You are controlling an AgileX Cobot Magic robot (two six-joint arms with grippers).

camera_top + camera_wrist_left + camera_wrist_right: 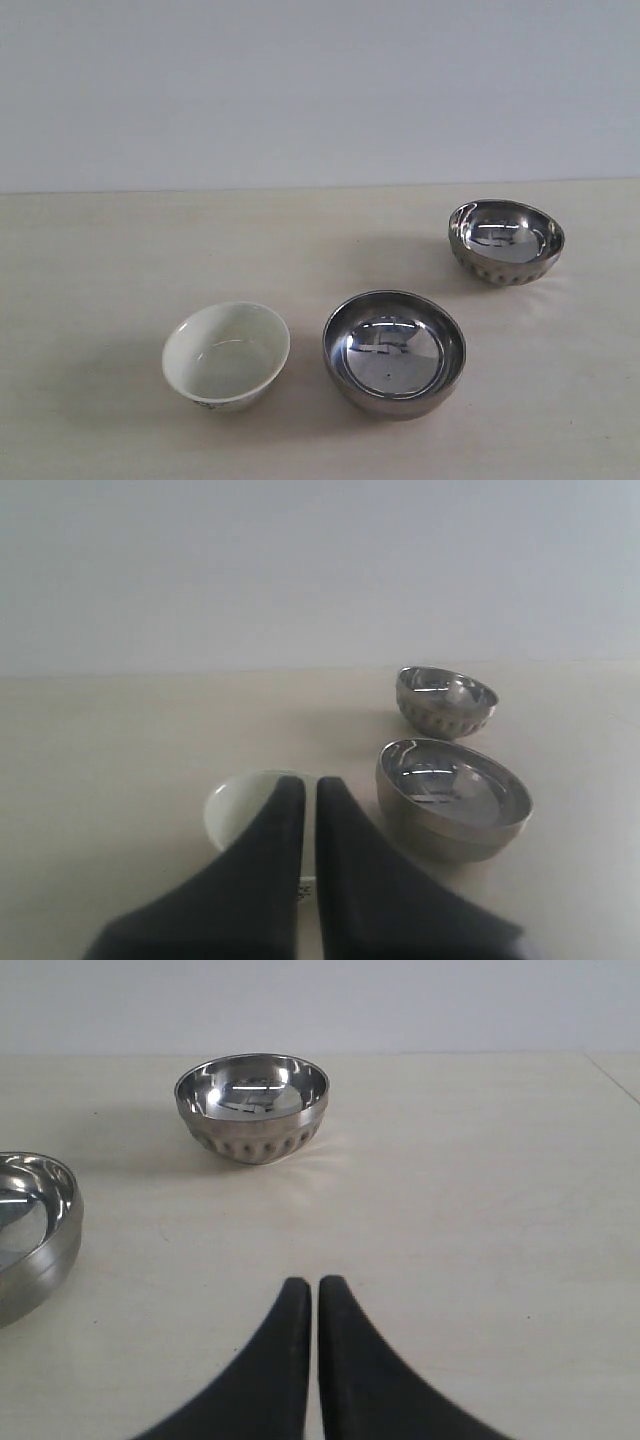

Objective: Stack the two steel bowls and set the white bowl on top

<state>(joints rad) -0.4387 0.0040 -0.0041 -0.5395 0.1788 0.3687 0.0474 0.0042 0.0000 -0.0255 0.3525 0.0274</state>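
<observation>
Three bowls stand apart on the pale table. The white bowl (pixel 226 355) sits at the front left, tilted a little. The smooth steel bowl (pixel 394 352) stands to its right. The dimpled steel bowl (pixel 506 241) is farther back on the right. Neither arm shows in the exterior view. In the left wrist view my left gripper (pixel 310 783) is shut and empty, its black fingers covering part of the white bowl (pixel 240 805), with the smooth bowl (pixel 453 798) and dimpled bowl (pixel 446 701) beyond. My right gripper (pixel 314 1285) is shut and empty, short of the dimpled bowl (pixel 252 1106); the smooth bowl (pixel 32 1230) shows at the frame edge.
The table (pixel 100 260) is a pale wood-grain surface that meets a plain light wall (pixel 320 90) behind the bowls. A faint seam or edge line (pixel 615 1075) runs across the table's far corner in the right wrist view.
</observation>
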